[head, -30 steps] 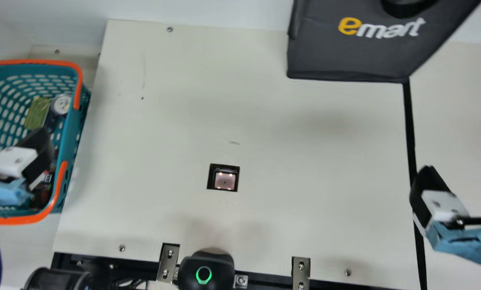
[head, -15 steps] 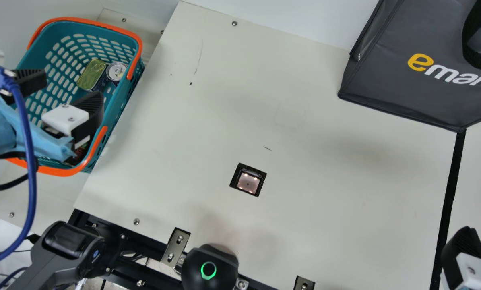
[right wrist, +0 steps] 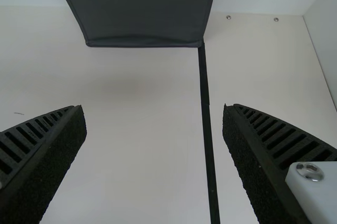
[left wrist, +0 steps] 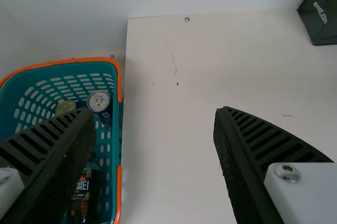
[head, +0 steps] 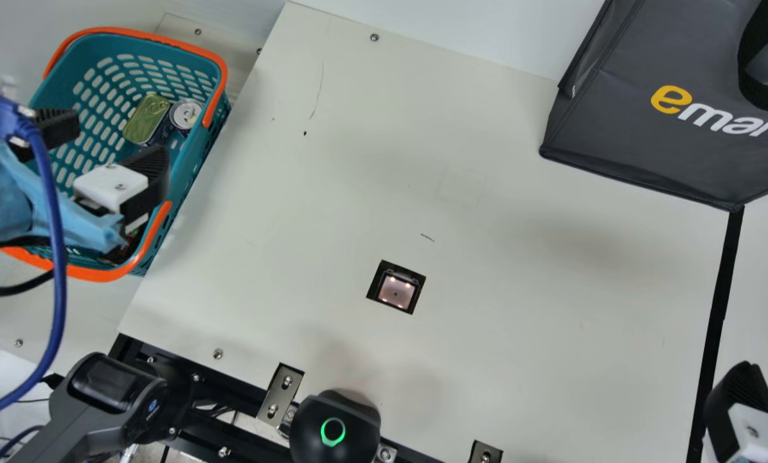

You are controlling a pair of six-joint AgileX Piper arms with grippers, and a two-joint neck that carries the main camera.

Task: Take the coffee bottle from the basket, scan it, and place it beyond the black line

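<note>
Left gripper (head: 119,143): fingers spread wide, nothing between them, over the basket (head: 187,168) at the left; coffee bottle, judged to be the dark bottle (left wrist: 83,195), in the basket's near part, close by its right wall. Recommended handling: centre the open fingers over the bottle's body, lower them clear of the rim, close squarely, lift straight up. Right gripper (right wrist: 154,110): wide open, empty, near right, by the black line (head: 720,308).

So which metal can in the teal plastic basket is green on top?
The flat gold-green tin with rounded corners; the other, a dark blue can, has a round silver top.
</note>
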